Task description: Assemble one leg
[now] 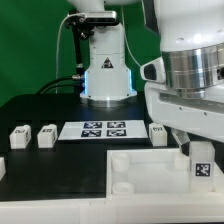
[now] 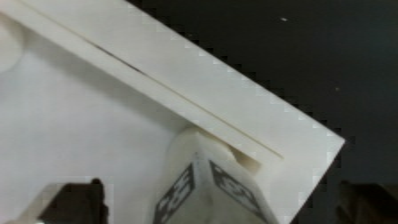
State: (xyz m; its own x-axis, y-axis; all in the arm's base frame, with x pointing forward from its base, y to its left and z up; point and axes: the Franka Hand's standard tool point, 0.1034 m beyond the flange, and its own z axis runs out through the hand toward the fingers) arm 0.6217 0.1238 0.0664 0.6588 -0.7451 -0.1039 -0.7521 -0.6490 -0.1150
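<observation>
Standing leg (image 1: 201,163) near tabletop (image 1: 130,172) corner w/ pincer (image 2: 201,205) above.
</observation>
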